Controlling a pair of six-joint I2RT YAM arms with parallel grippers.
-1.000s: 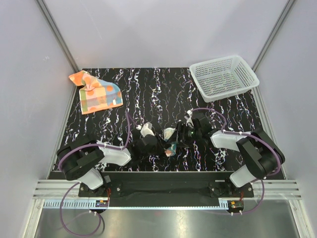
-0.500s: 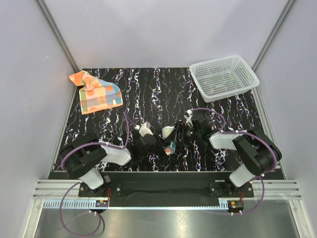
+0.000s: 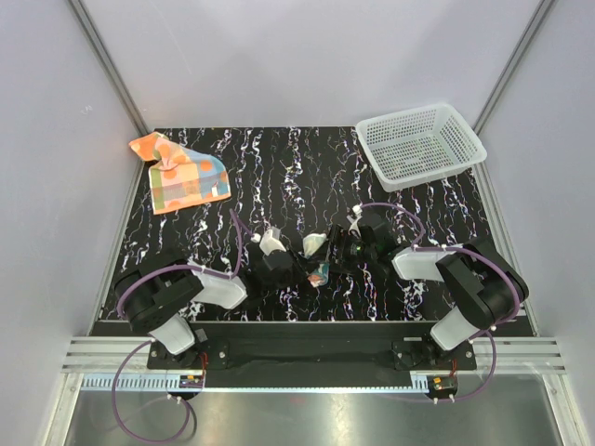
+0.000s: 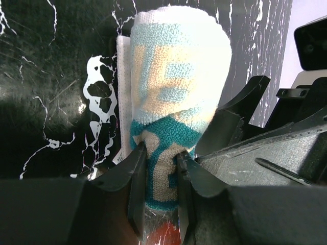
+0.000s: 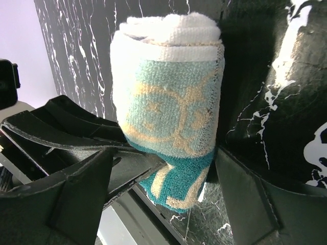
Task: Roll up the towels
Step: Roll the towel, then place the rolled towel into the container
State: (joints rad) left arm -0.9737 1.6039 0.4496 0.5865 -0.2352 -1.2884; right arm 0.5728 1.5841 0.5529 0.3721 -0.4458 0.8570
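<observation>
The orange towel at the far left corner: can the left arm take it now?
Probably not yet: the left gripper is shut on the rolled cream towel. The orange towel lies apart at the far left with bare table between, so the way looks free once it lets go.

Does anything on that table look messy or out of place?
The orange patchwork towel lies rumpled and unrolled at the table's far left corner, while the cream towel is a neat roll pinched in the left gripper.
</observation>
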